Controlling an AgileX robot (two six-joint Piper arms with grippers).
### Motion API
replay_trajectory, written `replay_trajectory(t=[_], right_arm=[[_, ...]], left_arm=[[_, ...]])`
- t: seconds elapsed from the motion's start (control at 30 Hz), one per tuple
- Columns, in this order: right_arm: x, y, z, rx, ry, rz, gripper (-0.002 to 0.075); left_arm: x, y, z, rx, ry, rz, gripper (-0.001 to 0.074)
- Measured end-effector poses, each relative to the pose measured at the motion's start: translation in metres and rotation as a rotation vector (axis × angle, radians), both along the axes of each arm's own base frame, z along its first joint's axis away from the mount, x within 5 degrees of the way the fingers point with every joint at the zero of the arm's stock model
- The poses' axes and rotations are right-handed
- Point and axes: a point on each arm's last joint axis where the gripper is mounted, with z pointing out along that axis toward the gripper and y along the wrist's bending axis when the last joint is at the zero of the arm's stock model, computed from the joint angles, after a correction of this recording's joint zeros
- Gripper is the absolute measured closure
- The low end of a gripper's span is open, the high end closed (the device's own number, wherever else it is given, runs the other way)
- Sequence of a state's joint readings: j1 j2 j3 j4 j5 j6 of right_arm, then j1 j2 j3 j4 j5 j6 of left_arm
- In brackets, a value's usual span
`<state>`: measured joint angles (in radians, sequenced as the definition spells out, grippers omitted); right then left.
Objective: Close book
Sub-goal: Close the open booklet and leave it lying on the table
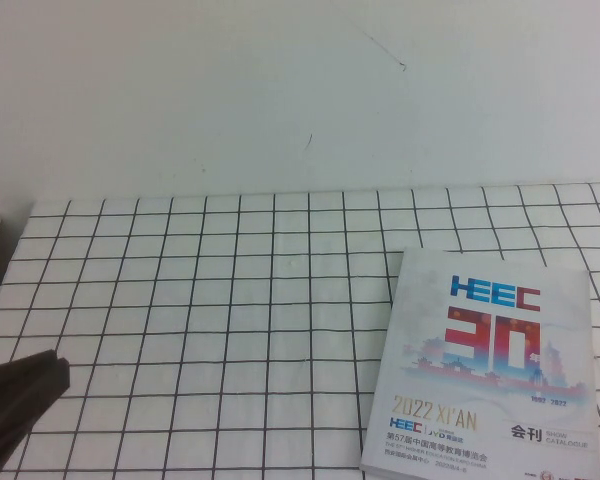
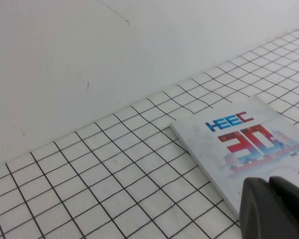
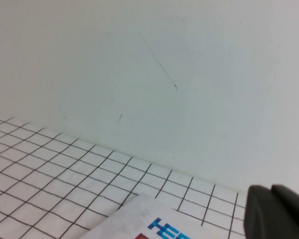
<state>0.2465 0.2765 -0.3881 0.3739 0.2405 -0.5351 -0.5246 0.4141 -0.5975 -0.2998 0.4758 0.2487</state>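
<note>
**One book, cover already up, right arm likely closer**

Seeing white softcover book (image 1: 485, 365) with blue-red "HEEC 30" cover flat at right near corner of black-gridded white table (image 1: 230, 300), long axis near-to-far. Placing left gripper (image 1: 40, 378) at left near edge, well apart; right gripper (image 3: 279, 211) on book's side, judged nearer. Can't read grip state on either.

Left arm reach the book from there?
Probably yes: only bare checked cloth lies between the left gripper, at the table's near-left, and the book. Right gripper hovers near the book.
</note>
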Motion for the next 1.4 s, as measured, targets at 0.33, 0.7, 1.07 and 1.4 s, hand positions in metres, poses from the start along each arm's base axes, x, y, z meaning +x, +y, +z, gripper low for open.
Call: replay_trajectory(t=[0.33, 0.7, 1.07, 1.4], right_arm=[[0.001, 0.003, -0.019, 0.002, 0.101, 0.029, 0.0729], [0.001, 0.005, -0.033, -0.016, 0.168, 0.044, 0.0729], [0.0, 0.005, -0.035, -0.021, 0.182, 0.05, 0.0729], [0.0, 0.005, -0.035, -0.021, 0.182, 0.05, 0.0729]], left_arm=[[0.002, 0.0, 0.003, -0.023, -0.037, 0.014, 0.0738], [0.001, 0.0, 0.001, -0.014, -0.014, 0.009, 0.0738], [0.0, 0.0, -0.003, 0.006, 0.016, -0.001, 0.0738], [0.004, 0.005, -0.011, 0.12, -0.028, 0.04, 0.0738]])
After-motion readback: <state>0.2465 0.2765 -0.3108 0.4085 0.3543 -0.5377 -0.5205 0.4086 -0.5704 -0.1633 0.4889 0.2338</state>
